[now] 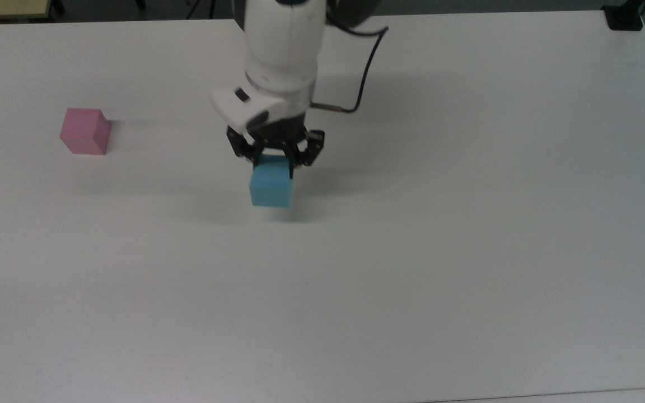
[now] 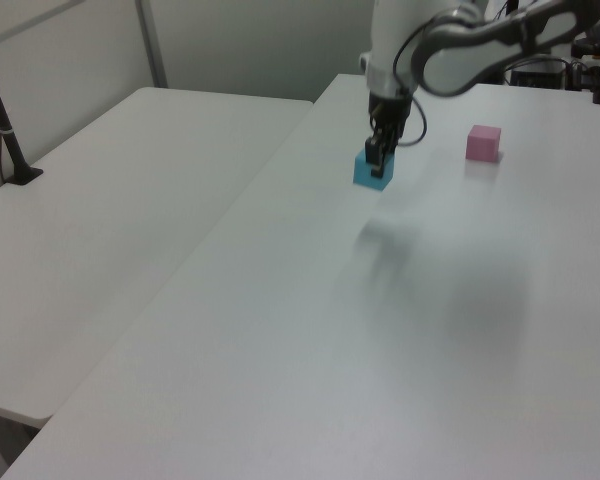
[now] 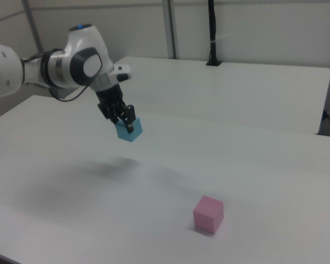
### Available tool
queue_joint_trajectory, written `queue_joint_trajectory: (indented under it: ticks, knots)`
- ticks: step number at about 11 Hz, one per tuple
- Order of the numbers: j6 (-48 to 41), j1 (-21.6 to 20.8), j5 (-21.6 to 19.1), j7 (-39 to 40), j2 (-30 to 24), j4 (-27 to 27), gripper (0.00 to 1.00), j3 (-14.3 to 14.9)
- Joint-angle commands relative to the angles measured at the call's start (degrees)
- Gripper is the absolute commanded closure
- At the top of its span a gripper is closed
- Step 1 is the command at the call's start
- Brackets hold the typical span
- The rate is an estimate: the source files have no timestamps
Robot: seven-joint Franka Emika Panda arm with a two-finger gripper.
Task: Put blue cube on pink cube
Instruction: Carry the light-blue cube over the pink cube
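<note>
The blue cube [image 1: 270, 187] hangs in the air above the white table [image 1: 468, 252], held at its top between the two fingers of the gripper [image 1: 273, 165], which are closed on its sides. In the right view the cube [image 3: 128, 130] is clearly off the surface, with a soft shadow lying on the table under it; the top view does not show this height so plainly. The pink cube [image 1: 85, 131] stands alone on the table, well apart from the blue one, toward the top view's left. In the left view it [image 2: 483, 143] sits farther back, to the left view's right of the gripper [image 2: 379, 160]. There is one blue cube, one pink cube and one arm [image 3: 55, 66].
</note>
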State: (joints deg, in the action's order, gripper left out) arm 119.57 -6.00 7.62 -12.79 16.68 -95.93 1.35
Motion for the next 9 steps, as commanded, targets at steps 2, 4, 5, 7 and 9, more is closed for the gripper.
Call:
queue_joint_trajectory:
  ticks: [2,4,5,7,9]
  knots:
    - [-12.83,5.71,-5.41,10.01,-11.38,-1.54,0.85,-0.29]
    - [-20.57,9.93,-8.05,19.16,-15.00,0.21,0.85,-0.21]
    - [-22.09,11.17,-8.23,21.64,-16.05,0.92,0.85,0.23]
    - [-22.10,14.06,-8.24,22.36,-16.86,0.92,0.85,0.50]
    - [-21.75,18.45,-8.24,23.24,-17.03,0.84,0.85,0.58]
